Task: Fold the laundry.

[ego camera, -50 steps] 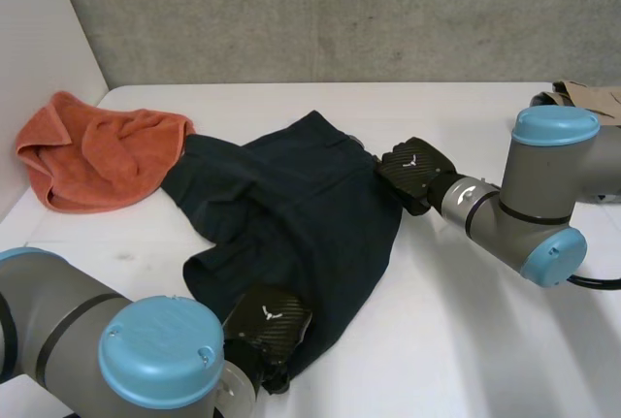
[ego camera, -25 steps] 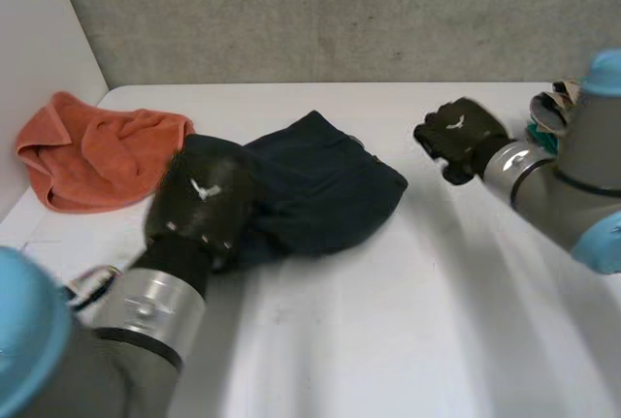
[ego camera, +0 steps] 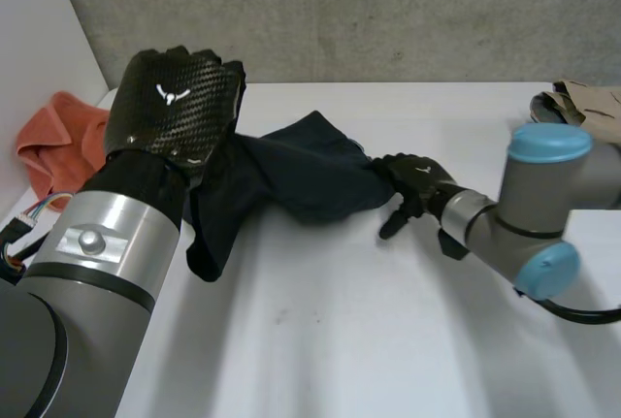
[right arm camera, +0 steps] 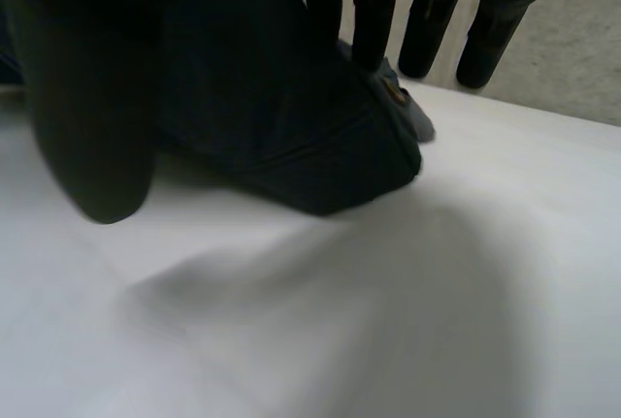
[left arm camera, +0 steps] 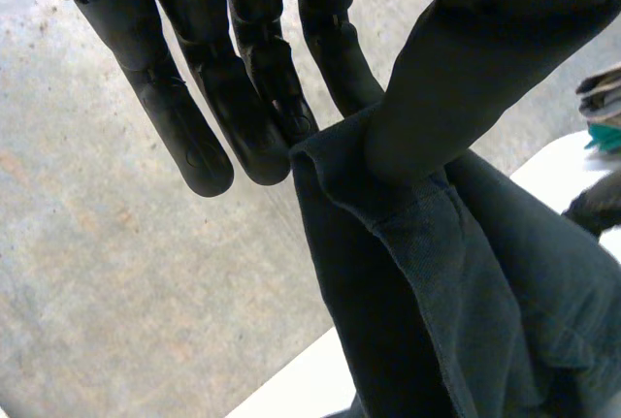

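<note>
A dark navy garment (ego camera: 301, 171) lies bunched at the middle of the white table (ego camera: 388, 340), its left part lifted off the surface. My left hand (ego camera: 175, 98) is raised high above the table's left side. In the left wrist view its thumb (left arm camera: 466, 69) pinches a hemmed edge of the garment (left arm camera: 466, 273) against straight fingers (left arm camera: 184, 117), and the cloth hangs down from there. My right hand (ego camera: 412, 185) sits low at the garment's right end, fingers spread and open. In the right wrist view its fingertips (right arm camera: 369, 20) rest over the garment (right arm camera: 291, 137).
An orange towel (ego camera: 58, 142) lies crumpled at the table's far left, partly behind my left arm. A pile of tan and teal cloth (ego camera: 587, 100) sits at the far right edge. A grey wall stands behind the table.
My left hand closed on the garment's near edge and swung it up and to the left. My right hand let go, drew away, then returned open to the garment's right end.
</note>
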### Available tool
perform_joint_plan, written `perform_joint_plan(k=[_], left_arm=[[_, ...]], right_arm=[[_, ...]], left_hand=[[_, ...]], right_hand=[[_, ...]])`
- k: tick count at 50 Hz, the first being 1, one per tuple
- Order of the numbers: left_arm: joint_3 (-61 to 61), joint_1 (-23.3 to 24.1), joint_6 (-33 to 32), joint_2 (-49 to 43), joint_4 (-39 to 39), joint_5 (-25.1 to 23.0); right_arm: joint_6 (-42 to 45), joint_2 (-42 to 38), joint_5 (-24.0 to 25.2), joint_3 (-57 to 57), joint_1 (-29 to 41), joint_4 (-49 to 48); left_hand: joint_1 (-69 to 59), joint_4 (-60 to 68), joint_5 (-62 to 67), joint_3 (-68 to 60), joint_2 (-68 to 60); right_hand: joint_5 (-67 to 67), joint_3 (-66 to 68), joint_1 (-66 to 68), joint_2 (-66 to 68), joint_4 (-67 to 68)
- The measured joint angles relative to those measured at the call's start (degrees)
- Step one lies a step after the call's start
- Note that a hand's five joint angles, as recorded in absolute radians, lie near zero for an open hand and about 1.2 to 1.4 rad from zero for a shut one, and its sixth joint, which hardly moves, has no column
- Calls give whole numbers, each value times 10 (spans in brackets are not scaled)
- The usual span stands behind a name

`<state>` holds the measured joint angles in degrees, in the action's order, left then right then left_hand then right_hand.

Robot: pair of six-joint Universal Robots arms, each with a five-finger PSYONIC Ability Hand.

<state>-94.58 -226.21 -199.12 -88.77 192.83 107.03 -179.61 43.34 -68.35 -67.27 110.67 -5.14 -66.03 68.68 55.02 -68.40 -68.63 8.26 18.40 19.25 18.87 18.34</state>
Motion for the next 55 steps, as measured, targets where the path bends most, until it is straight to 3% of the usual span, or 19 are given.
perform_joint_plan(k=[6, 7, 9, 14, 18, 29, 34, 40, 42, 45, 47, 49, 55], left_arm=[[16, 7, 0, 0, -6, 0], [19, 9, 0, 0, -7, 0], [20, 9, 0, 1, -8, 1], [18, 5, 0, 7, -8, 1], [15, -9, -1, 22, -8, 0], [-2, -82, -2, 71, -19, -26], [-30, -94, 0, 55, -23, -56], [-52, -95, 9, -24, -19, -76], [-52, -94, 11, -41, -18, -77], [-34, -92, 22, -107, -18, -77], [-12, -90, 29, -160, -18, -76], [12, -90, 35, -204, -19, -74], [45, -92, 44, -252, -20, -70]], right_arm=[[-66, -42, -1, 49, 18, -24], [-93, -55, -1, 68, 23, -31], [-104, -58, -4, 76, 25, -34], [-101, -29, -16, 71, 23, -26], [-47, 41, -22, 42, 14, 17], [337, 279, -38, 4, -49, 292], [388, 309, -48, 24, -59, 336], [393, 266, -55, 38, -56, 333], [395, 248, -58, 42, -53, 328], [406, 189, -79, 50, -41, 296], [413, 145, -111, 54, -29, 248], [415, 121, -140, 51, -20, 201], [390, 146, -186, -10, -12, 117]], left_hand=[[0, 1, 0, 0, 0], [0, 1, 0, 0, 0], [0, 1, 0, 0, 0], [0, 1, 0, 0, 0], [0, 1, 0, 0, 0], [0, 1, 0, 0, -1], [0, 1, 0, 0, -1], [0, 1, 0, 0, -1], [0, 1, 0, 0, -1], [0, 1, 0, 0, -1], [0, 1, 0, 0, -1], [0, 1, 0, 0, -1], [0, 1, 0, 0, -1]], right_hand=[[231, 228, 221, 226, 227], [424, 430, 399, 433, 430], [466, 482, 437, 482, 482], [472, 494, 437, 488, 503], [472, 494, 437, 488, 504], [476, 494, 437, 488, 505], [476, 494, 437, 488, 505], [478, 494, 437, 488, 505], [470, 484, 432, 478, 494], [340, 342, 321, 326, 345], [128, 131, 122, 119, 133], [5, 20, 12, 10, 19], [-17, -3, -2, -4, -4]])
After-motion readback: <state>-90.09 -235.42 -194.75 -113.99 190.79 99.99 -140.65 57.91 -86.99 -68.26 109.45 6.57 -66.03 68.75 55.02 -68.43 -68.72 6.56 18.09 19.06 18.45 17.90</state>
